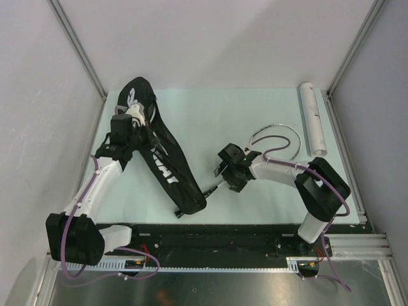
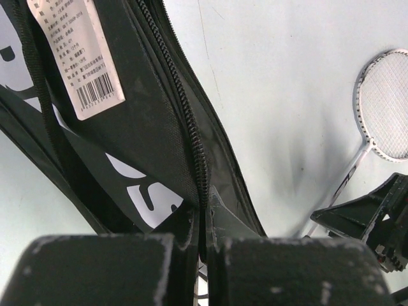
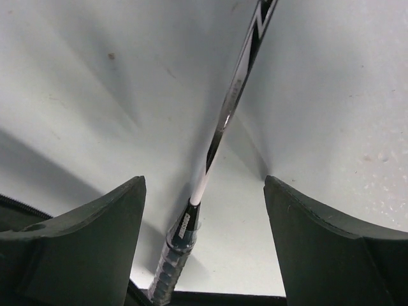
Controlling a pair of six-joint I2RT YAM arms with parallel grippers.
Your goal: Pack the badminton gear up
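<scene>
Left claw point(image 2: 203, 239) pinches the racket bag point(image 2: 146, 127); the racket point(image 3: 224, 121) lies largely outside.

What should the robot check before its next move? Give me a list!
1. The left jaws pinch the racket bag by its zipper edge: ok.
2. The right jaws stand open on either side of the racket shaft: ok.
3. The racket is fully inside the bag: not ok, its head lies outside.
4. The handle tip is inside the bag mouth: cannot tell.
5. The white tube is packed: not ok, it lies far from the bag.
</scene>
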